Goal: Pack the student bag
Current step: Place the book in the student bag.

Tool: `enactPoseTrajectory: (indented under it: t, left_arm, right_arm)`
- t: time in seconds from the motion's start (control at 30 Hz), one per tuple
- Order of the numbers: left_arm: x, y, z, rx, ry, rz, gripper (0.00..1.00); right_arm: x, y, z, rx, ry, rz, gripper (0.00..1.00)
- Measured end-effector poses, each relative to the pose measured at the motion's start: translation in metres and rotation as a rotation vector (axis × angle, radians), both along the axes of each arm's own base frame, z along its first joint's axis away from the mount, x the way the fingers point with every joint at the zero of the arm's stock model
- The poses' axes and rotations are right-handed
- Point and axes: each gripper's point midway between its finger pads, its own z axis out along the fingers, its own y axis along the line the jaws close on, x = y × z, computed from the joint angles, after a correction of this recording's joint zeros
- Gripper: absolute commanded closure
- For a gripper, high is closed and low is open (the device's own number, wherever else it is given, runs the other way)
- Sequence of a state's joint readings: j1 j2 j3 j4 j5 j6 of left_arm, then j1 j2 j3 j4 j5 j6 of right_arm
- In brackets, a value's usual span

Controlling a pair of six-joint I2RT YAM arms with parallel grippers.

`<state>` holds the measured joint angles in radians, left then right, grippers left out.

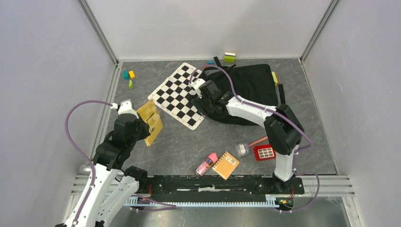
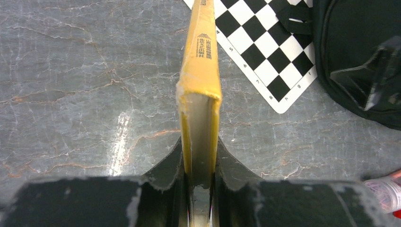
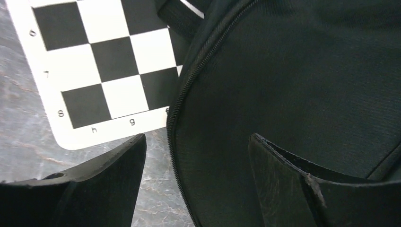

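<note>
The student bag point(image 1: 246, 87) lies flat at the back right, black and soft, and its zipped edge point(image 3: 182, 94) shows in the right wrist view. My right gripper point(image 1: 201, 92) stands open over the bag's left edge point(image 3: 197, 138); one finger is over the table and the other over the black fabric point(image 3: 293, 71). My left gripper point(image 1: 142, 125) is shut on a yellow book point(image 1: 150, 122), held on edge above the table at the left. The book point(image 2: 201, 71) runs straight out from between the fingers point(image 2: 201, 156). The bag point(image 2: 359, 52) shows at the right of that view.
A checkered board point(image 1: 177, 94) lies partly under the bag's left side. An orange notebook point(image 1: 225, 165), a pink item point(image 1: 206, 163), a small clear jar point(image 1: 242, 149) and a red calculator point(image 1: 265, 152) lie near the front. Small blocks point(image 1: 128, 74) and a green brick point(image 1: 230, 57) lie at the back.
</note>
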<state>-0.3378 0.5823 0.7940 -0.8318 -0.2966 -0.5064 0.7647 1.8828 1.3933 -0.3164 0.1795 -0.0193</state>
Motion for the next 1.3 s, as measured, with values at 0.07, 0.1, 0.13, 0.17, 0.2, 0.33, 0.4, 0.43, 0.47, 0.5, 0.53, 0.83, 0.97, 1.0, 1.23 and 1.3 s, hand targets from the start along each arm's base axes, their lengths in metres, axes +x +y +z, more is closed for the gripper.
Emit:
enactPoseTrajectory:
  t: [0.07,0.1,0.13,0.17,0.2,0.33,0.4,0.43,0.47,0.5,0.53,0.83,0.97,1.0,1.23,1.3]
  left_arm:
    - [-0.001,-0.002,0.002,-0.010,-0.007,-0.010,0.97]
    - [-0.002,-0.003,0.002,-0.014,-0.011,-0.014,0.97]
    - [-0.002,-0.003,0.003,-0.018,-0.014,-0.017,0.97]
    - [-0.003,-0.003,0.004,-0.020,-0.017,-0.019,0.97]
    - [-0.003,-0.004,0.004,-0.023,-0.019,-0.022,0.97]
    - [-0.005,-0.006,0.006,-0.034,-0.026,-0.033,0.97]
    - [-0.005,-0.006,0.007,-0.037,-0.030,-0.036,0.97]
    - [-0.006,-0.006,0.007,-0.037,-0.031,-0.036,0.97]
    - [-0.006,-0.006,0.007,-0.038,-0.033,-0.035,0.97]
    - [-0.007,-0.006,0.007,-0.037,-0.033,-0.036,0.97]
    - [-0.007,-0.006,0.007,-0.038,-0.034,-0.036,0.97]
    - [-0.008,-0.005,0.006,-0.036,-0.029,-0.036,0.97]
    - [-0.009,-0.008,0.006,-0.042,-0.026,-0.052,0.97]
    - [-0.009,-0.010,0.007,-0.047,-0.026,-0.065,0.97]
    - [-0.004,-0.056,0.018,-0.185,-0.040,-0.264,0.98]
    - [0.005,-0.076,0.023,-0.247,-0.038,-0.330,0.98]
  right_arm:
    - [0.000,-0.004,-0.009,-0.033,0.008,-0.005,0.22]
    - [0.001,-0.005,-0.015,-0.058,0.012,-0.007,0.22]
    - [0.002,-0.007,-0.018,-0.078,0.012,-0.010,0.23]
    - [0.004,-0.007,-0.021,-0.098,0.012,-0.010,0.23]
    - [0.007,-0.007,-0.024,-0.118,0.008,-0.011,0.24]
    - [0.014,-0.002,-0.031,-0.168,0.003,-0.001,0.27]
    - [0.013,-0.003,-0.035,-0.184,0.007,0.002,0.36]
    - [0.012,-0.005,-0.037,-0.194,0.012,0.004,0.41]
    - [0.011,-0.006,-0.038,-0.202,0.015,0.005,0.44]
    - [0.011,-0.007,-0.039,-0.206,0.017,0.004,0.48]
    - [0.011,-0.007,-0.039,-0.209,0.017,0.004,0.50]
    - [0.011,-0.008,-0.012,-0.172,-0.015,-0.013,1.00]
    - [0.010,-0.011,0.025,-0.123,-0.064,-0.030,1.00]
    - [0.010,-0.012,0.034,-0.112,-0.076,-0.033,1.00]
    - [-0.008,-0.028,0.107,0.022,-0.164,-0.048,1.00]
    - [-0.018,-0.032,0.127,0.074,-0.184,-0.038,1.00]
